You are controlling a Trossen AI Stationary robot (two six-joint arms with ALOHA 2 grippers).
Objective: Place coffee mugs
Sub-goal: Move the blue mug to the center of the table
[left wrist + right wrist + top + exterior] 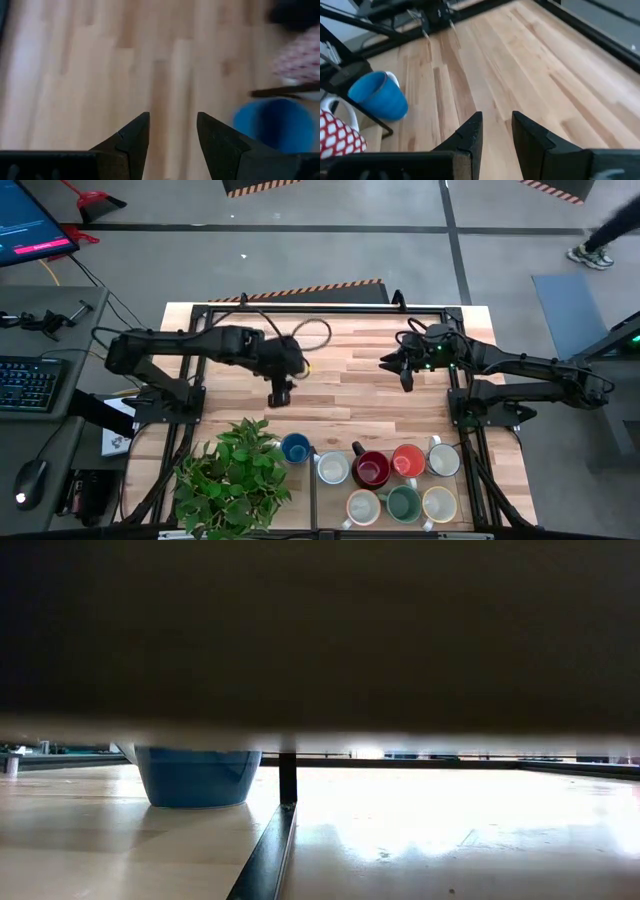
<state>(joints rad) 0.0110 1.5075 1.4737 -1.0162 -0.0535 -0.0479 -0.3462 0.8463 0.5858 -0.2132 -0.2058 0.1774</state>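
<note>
Several coffee mugs stand on their bases along the table's near edge: blue (295,447), white (332,468), dark red (371,470), orange (407,461), green (403,503) and cream (438,503). My left gripper (280,398) hangs open over bare wood, on the far side of the blue mug (272,125), with nothing between its fingers (135,135). My right gripper (405,380) is over the table's far right part, tilted slightly down, its fingers (470,132) a little apart and empty. The blue mug (377,95) also shows in its wrist view.
A leafy potted plant (232,480) fills the near left corner beside the blue mug. A black frame bar (288,780) crosses the table near the mugs. A red-and-white patterned thing (337,135) sits by the blue mug. The middle of the wooden table (340,380) is bare.
</note>
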